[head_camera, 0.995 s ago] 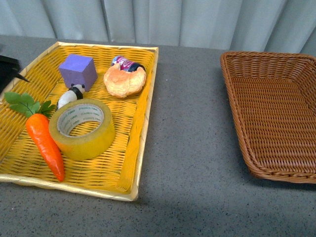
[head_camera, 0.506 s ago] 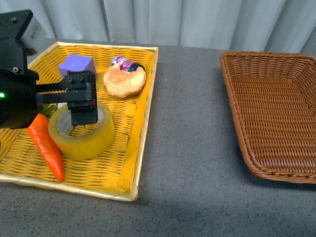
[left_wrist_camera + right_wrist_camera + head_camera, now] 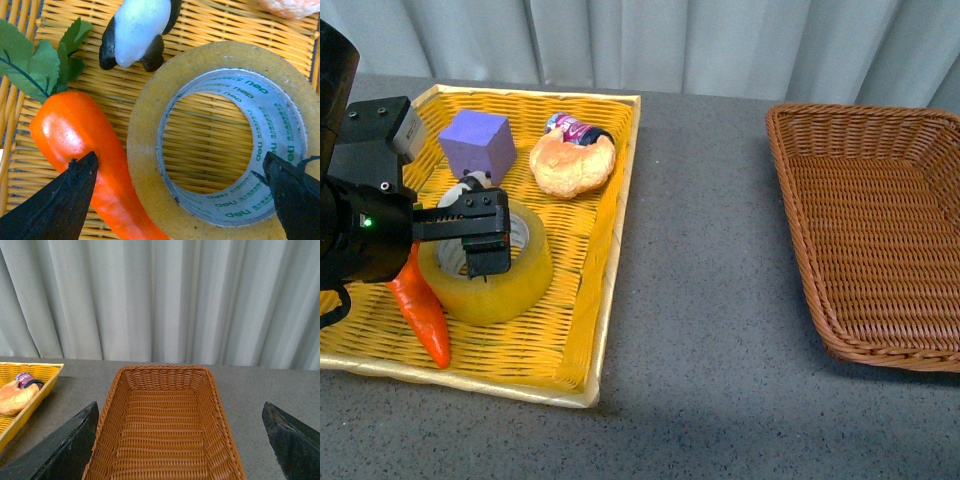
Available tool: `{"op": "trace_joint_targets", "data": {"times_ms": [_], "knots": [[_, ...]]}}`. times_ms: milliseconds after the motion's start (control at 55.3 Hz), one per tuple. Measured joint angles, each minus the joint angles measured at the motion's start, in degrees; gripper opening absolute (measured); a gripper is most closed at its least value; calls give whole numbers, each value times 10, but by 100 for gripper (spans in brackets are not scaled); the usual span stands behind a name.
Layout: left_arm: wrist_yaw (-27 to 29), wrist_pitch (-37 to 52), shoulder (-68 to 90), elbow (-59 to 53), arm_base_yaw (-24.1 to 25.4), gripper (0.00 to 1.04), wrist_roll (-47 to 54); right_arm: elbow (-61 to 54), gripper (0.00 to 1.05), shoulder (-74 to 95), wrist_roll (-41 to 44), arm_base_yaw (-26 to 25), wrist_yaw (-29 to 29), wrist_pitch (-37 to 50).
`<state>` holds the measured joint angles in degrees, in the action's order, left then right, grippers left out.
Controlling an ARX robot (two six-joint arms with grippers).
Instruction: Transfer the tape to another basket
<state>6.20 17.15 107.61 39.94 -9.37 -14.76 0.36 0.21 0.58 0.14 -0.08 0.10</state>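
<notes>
Since the frame half a second earlier, the left gripper (image 3: 485, 243) has moved lower in the front view. It now uncovers the whole purple cube (image 3: 477, 142) and sits over the near-left part of the tape (image 3: 510, 290). The tape, the carrot (image 3: 423, 318) and the other contents lie where they did.

The tape lies flat, hole upward, in the yellow tray (image 3: 620, 180), touching the carrot on its left. The black-and-white toy (image 3: 472, 183) is just behind it, and the bread roll (image 3: 572, 163) lies further back with a small can (image 3: 576, 127) at its far edge.

In the left wrist view the left gripper (image 3: 180, 157) has its fingers (image 3: 55, 200) wide apart. One dark tip lies over the carrot (image 3: 80, 140), just outside the tape (image 3: 145, 125). The other lies over the printed white core on the opposite side of the ring. Whether either tip touches the roll cannot be told. The toy (image 3: 137, 27) and the carrot's green leaves (image 3: 35, 60) lie beyond the roll.

The brown basket (image 3: 880, 250) stands well apart from the tray, to the right on the grey table (image 3: 700, 300), and holds nothing. In the right wrist view the right gripper (image 3: 180, 407) is held back on the near side of the basket (image 3: 165, 425), its fingers (image 3: 60, 450) spread and holding nothing.
</notes>
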Motion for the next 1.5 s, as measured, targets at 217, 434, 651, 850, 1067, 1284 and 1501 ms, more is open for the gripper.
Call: {"op": "trace_joint_targets", "data": {"times_ms": [217,434,651,850,1067,1284,1501], "knots": [[4,-16,7,12,7,97,-19,0,96,0,0,0,0,0],[19,-27,12,14,7,64,-16,0,96,0,0,0,0,0],[24,-30,15,14,5,33,-13,0,96,0,0,0,0,0],[28,-36,15,16,1,17,-1,0,96,0,0,0,0,0],[19,-61,-11,16,-6,16,-2,0,96,0,0,0,0,0],[6,-96,-84,37,-35,16,-17,0,96,0,0,0,0,0],[8,-113,-113,97,-89,16,-19,0,96,0,0,0,0,0]]}}
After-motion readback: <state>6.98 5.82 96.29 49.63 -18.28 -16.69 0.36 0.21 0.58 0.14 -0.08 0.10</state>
